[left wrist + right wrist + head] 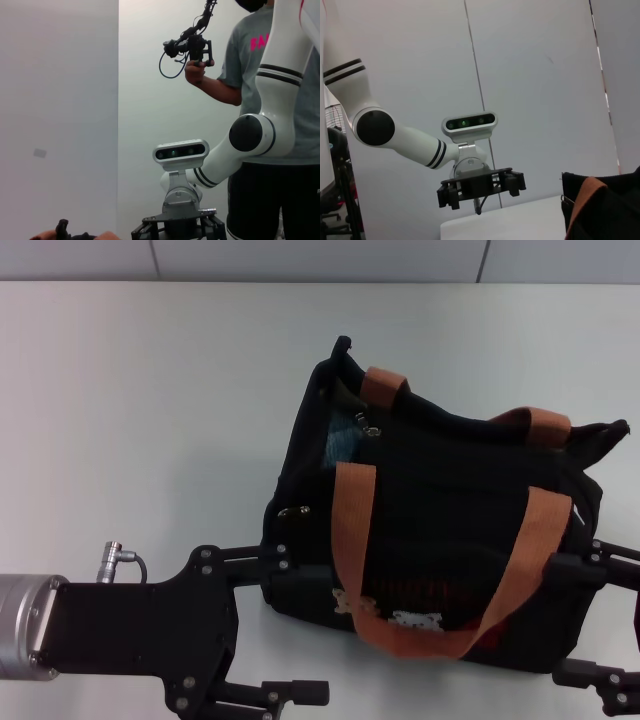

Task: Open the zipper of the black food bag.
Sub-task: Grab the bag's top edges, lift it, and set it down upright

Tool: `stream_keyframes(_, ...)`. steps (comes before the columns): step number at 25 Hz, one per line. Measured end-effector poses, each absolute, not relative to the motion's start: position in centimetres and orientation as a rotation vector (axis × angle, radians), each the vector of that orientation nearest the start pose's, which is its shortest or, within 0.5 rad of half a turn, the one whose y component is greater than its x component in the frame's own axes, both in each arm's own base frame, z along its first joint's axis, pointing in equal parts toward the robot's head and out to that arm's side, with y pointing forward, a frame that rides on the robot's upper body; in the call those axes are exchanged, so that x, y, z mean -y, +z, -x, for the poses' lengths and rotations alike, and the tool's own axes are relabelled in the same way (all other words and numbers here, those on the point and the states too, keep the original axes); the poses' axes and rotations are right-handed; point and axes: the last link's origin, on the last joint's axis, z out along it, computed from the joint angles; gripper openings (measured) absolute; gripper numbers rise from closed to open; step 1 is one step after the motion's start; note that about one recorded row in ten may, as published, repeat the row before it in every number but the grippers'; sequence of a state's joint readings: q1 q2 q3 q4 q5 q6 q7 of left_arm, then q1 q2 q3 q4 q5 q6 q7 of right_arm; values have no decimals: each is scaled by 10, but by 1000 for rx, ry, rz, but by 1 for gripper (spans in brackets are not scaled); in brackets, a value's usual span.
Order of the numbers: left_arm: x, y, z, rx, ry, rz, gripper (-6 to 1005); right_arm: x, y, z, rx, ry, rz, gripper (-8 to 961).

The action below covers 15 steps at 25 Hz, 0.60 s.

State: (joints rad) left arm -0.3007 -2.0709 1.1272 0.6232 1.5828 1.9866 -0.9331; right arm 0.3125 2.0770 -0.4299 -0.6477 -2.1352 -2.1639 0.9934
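The black food bag point(450, 530) stands right of centre on the white table, its two orange-brown handles point(352, 540) flopped over it. The zipper's silver pull tab point(371, 426) lies near the bag's far left end, where the top gapes and shows a bluish inside. My left gripper point(295, 625) is open at the bag's near left corner, its upper finger point(262, 558) against the bag's side. At the bag's near right corner my right gripper point(563, 618) is open, with the corner between its fingers. The bag point(610, 210) also shows in the right wrist view.
The white table point(150, 420) stretches wide to the left of and behind the bag. A person in a grey shirt point(245, 65) stands behind the robot holding a hand-held device. The right arm's gripper point(175, 225) and the left arm's gripper point(480, 187) show in the opposite wrist views.
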Motion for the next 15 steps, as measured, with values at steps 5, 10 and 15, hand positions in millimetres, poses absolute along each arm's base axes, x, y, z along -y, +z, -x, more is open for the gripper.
stream_keyframes(5, -216, -13, 242, -21, -1309, 2908, 771, -204, 32, -291, -281, 1138, 2823, 838)
stream_keyframes(10, -217, -10, 245, -37, -1296, 2865, 772, -204, 32, -291, -283, 1138, 2814, 836)
stream_keyframes(15, -219, 14, 271, 61, -1260, 2611, 772, -203, 33, -293, -290, 1140, 2798, 834)
